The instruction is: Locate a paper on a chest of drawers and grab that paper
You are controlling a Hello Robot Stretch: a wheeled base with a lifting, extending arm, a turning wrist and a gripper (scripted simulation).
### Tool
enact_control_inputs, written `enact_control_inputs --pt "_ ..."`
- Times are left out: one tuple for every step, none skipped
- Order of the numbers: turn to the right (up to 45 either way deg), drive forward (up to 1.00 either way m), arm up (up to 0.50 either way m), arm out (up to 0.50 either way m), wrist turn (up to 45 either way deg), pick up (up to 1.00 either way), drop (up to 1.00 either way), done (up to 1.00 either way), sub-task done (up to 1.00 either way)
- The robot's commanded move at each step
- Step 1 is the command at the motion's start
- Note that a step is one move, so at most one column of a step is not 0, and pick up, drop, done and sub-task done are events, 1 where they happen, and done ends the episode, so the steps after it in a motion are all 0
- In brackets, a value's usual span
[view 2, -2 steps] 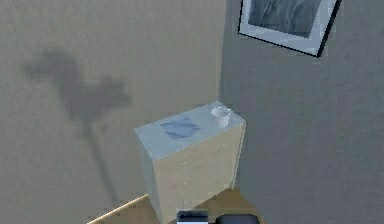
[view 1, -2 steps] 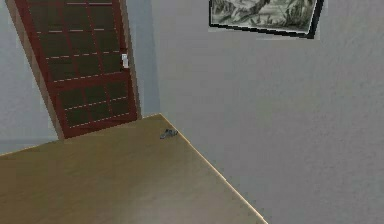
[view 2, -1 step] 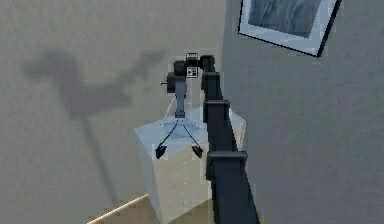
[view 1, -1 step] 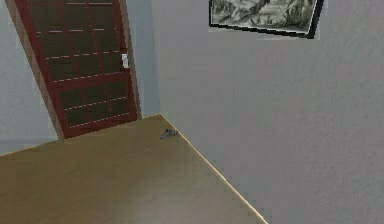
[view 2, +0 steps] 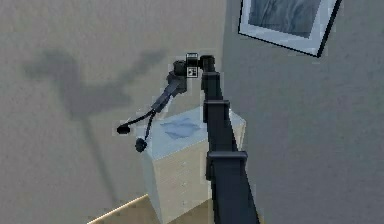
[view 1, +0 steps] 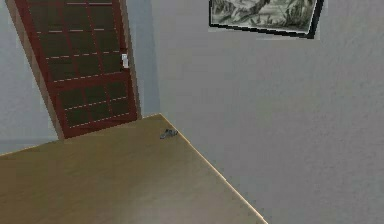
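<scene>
Floorboards (view 1: 110,185) lie nearest in the forward view. A small grey thing (view 1: 170,133) sits on them at the wall's foot, with a dark panelled door (view 1: 85,60) beyond and a framed picture (view 1: 265,15) high on the wall.

In the arm side view the arm (view 2: 228,165) rises across a pale chest of drawers (view 2: 180,180). A pale flat sheet, the paper (view 2: 185,127), lies near the middle of the chest's top, just left of the arm. The jaws hang at the arm's far end, with the fingers (view 2: 126,128) slanting down toward the top's left edge. The jaws are open and hold nothing. A wall picture (view 2: 285,25) hangs behind.

The step in hand looks like the final reach. A thin sheet offers little grip, so it is best to line the jaws up over one of the paper's edges, come down gently, then lift straight up.
</scene>
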Motion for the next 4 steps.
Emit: enact_control_inputs --pt "0.0 0.0 0.0 0.0 45.0 0.0 0.0 0.0 0.0" --pt "0.0 0.0 0.0 0.0 45.0 0.0 0.0 0.0 0.0" --pt "0.0 0.0 0.0 0.0 27.0 0.0 0.0 0.0 0.0" --pt "0.0 0.0 -0.3 0.0 0.0 0.0 0.0 0.0 0.0"
